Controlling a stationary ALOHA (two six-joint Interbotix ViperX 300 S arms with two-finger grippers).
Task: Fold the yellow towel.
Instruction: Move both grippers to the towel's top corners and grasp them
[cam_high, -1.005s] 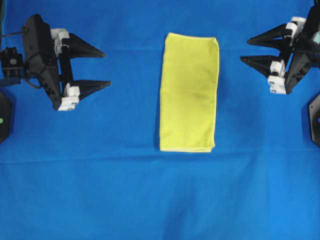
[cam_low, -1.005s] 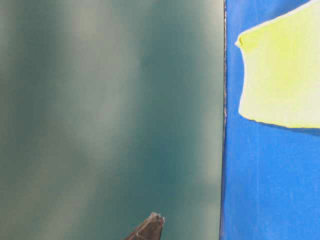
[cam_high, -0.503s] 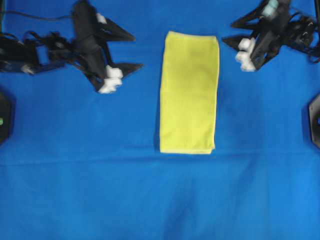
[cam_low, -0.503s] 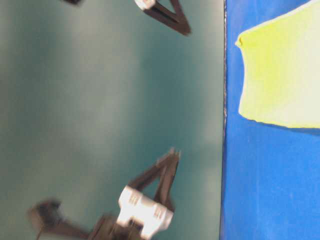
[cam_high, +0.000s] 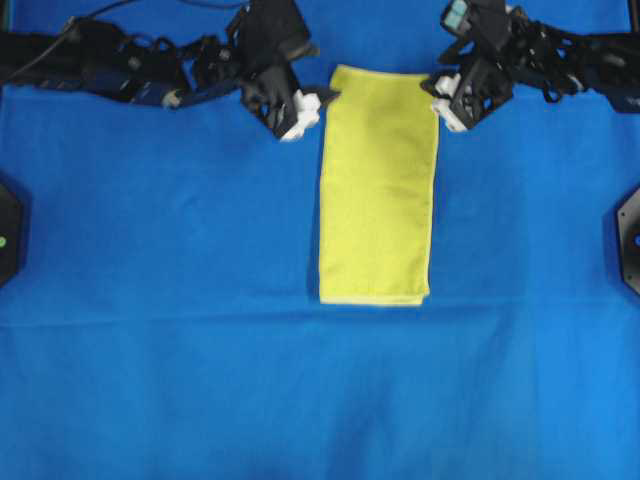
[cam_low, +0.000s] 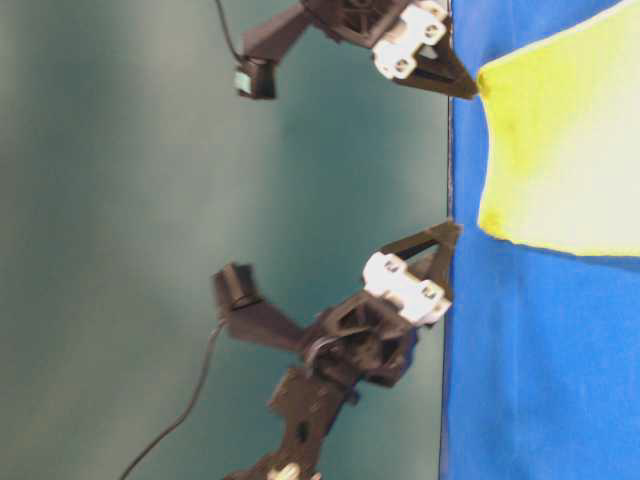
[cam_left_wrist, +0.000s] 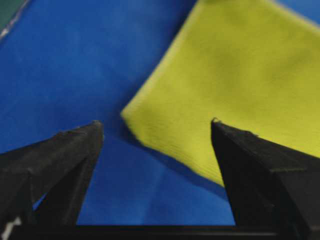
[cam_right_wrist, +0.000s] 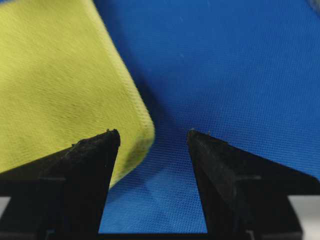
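Towel (cam_high: 378, 185) lies folded to a long strip on the blue bench (cam_high: 200, 380). Left claw (cam_high: 312, 100) and right claw (cam_high: 440, 98), both spread, bracket its far corners, probably to fold it again.

Colour-wise this one was pretty simple. The yellow towel (cam_high: 378, 185) was a bright lemony yellow all over, no print, just a fine woven texture you could make out in the wrist views, plus a thin paler strip along its lower and right-hand edges. It sat on a blue cloth (cam_high: 200, 350) that was a solid saturated royal blue, also plain, with a tiny mesh-like weave up close. The left gripper (cam_high: 312, 98) and right gripper (cam_high: 438, 95) both had matte black fingers with white blocks at the base. In the table-level view the backdrop (cam_low: 120, 200) was a murky dark teal-green with soft paler streaks.
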